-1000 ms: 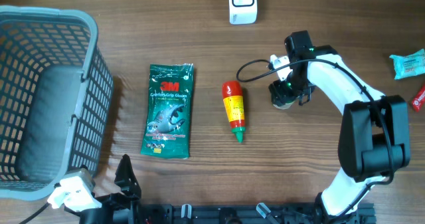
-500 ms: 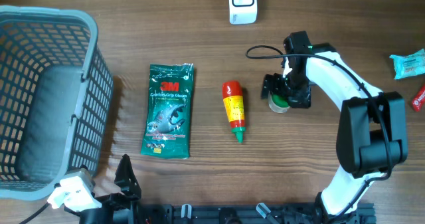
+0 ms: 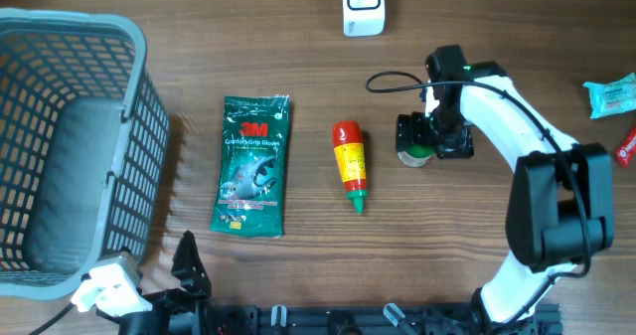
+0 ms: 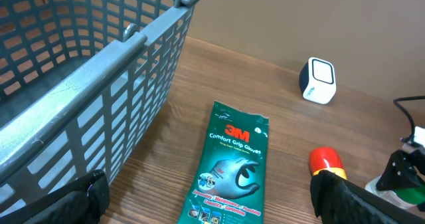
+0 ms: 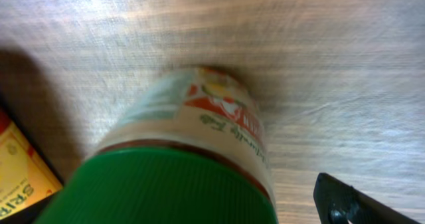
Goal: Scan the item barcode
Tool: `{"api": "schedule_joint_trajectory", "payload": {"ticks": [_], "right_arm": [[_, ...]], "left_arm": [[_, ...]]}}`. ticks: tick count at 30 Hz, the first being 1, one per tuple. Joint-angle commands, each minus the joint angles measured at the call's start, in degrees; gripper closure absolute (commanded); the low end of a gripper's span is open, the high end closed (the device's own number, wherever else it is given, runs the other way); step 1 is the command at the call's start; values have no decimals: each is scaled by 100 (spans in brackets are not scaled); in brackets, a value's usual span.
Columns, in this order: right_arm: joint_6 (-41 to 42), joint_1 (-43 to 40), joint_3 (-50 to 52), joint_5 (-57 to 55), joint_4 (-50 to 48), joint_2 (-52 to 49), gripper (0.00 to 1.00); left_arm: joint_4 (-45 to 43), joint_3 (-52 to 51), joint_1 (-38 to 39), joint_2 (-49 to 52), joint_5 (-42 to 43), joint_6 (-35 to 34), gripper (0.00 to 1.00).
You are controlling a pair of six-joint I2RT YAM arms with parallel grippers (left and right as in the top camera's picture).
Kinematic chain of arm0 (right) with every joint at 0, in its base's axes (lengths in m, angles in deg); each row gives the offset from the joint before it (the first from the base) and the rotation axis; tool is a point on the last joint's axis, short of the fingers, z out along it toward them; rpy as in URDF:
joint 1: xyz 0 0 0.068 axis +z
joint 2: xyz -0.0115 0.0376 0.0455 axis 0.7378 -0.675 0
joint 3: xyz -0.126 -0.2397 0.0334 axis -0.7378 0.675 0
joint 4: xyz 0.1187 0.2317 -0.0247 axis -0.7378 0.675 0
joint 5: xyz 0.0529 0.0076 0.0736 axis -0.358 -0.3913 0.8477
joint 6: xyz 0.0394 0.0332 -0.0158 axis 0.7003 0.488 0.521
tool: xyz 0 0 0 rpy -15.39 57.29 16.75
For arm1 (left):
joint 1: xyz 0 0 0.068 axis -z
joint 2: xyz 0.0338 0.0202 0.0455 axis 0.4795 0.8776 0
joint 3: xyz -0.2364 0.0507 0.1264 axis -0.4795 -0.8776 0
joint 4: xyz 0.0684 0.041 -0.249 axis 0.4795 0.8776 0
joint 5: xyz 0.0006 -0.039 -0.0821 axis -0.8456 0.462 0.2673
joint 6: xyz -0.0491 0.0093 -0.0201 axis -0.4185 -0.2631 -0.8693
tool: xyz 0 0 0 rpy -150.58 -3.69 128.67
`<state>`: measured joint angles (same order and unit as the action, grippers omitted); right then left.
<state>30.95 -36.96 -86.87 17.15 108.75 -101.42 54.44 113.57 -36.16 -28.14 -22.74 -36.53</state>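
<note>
Jar [image 5: 186, 144] has a green ribbed lid [image 5: 159, 191] and red-and-white label [image 5: 222, 121].

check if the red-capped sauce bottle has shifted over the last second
No. The red-capped sauce bottle lies just where it did, with the same gap to the right of the 3M gloves packet and its green tip pointing away from the white scanner.

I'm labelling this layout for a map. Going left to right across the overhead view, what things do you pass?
grey basket → 3M gloves packet → red sauce bottle → green-lidded jar → teal packet
</note>
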Motion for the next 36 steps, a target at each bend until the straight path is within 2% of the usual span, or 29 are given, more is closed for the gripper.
{"api": "schedule_joint_trajectory", "payload": {"ticks": [1, 7, 14, 18, 23, 26, 28, 31, 34, 35, 36], "right_arm": [[-129, 181, -120, -413, -129, 188, 0], [197, 826, -70, -1493, -229, 37, 0], [557, 769, -66, -1331, -184, -485, 1], [551, 739, -66, -876, -321, -492, 11], [551, 739, -66, -844, -341, -492, 34], [496, 739, -66, -313, -459, -492, 38], [505, 739, -66, 81, -505, -492, 46], [555, 739, -66, 702, -448, -490, 53], [1071, 739, -68, 1432, -166, -490, 49], [1213, 739, -68, 1641, -66, -490, 44], [1401, 739, -68, 1954, 98, -490, 45]], "left_arm": [[-20, 4, 26, -20, -15, -33, 0], [-20, 4, 26, -20, -15, -33, 0], [-20, 4, 26, -20, -15, -33, 0], [-20, 4, 26, -20, -15, -33, 0], [-20, 4, 26, -20, -15, -33, 0], [-20, 4, 26, -20, -15, -33, 0], [-20, 4, 26, -20, -15, -33, 0], [-20, 4, 26, -20, -15, -33, 0], [-20, 4, 26, -20, -15, -33, 0], [-20, 4, 26, -20, -15, -33, 0], [-20, 4, 26, -20, -15, -33, 0]]}}
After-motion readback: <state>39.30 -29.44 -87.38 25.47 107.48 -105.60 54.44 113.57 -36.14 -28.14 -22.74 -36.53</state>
